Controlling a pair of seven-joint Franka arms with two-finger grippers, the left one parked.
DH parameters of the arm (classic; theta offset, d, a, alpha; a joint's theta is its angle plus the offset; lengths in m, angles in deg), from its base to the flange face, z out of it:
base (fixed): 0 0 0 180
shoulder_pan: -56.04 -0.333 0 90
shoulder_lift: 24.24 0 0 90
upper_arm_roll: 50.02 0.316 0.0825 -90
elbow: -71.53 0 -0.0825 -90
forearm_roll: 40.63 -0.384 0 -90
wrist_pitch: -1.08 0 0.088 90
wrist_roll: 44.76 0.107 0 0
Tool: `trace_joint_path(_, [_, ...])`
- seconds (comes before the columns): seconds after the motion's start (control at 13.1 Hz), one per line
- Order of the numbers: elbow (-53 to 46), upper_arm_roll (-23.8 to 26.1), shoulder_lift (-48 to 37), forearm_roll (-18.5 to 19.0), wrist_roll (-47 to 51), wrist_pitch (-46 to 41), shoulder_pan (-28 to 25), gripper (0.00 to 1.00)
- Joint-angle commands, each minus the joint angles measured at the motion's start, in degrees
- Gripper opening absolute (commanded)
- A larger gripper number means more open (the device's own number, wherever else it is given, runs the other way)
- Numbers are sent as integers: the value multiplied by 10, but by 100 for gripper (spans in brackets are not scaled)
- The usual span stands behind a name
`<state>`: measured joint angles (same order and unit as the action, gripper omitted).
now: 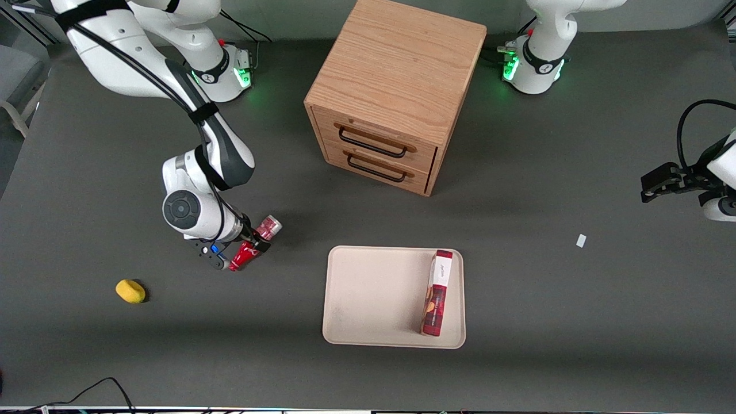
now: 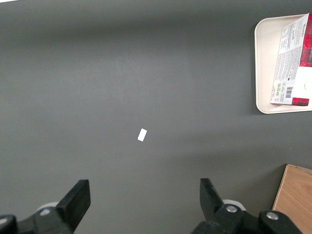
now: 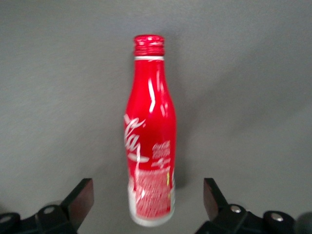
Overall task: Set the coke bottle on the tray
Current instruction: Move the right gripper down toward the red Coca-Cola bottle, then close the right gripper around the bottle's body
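The one coke bottle [image 1: 253, 244] lies on its side on the dark grey table [image 1: 546, 172], below the released fingers of the gripper [image 1: 244, 253], well apart from the single tray [image 1: 374, 299]. One snack box [image 1: 437, 293] lies on the tray; one yellow object [image 1: 130, 291] and one two-drawer wooden cabinet [image 1: 397, 92] also sit on the table.

White script lettering — part of the Coca-Cola logo — is seen on the coke bottle [image 3: 150, 141], lying below the fingers of the open tool [image 3: 146, 200]. A barcode is printed on the snack box [image 2: 292, 63]; its small print cannot be read.
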<state>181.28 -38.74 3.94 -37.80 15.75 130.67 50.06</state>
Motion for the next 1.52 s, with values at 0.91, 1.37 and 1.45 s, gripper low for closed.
trace_joint_path(0.91, [45, -5, 29, 14, 21, 117, 1, 0])
trace_joint_path(1.37, [0, -5, 7, 29, 11, 64, -2, 0])
trace_joint_path(1.45, [-30, -3, 5, 48, 10, 30, -3, 0])
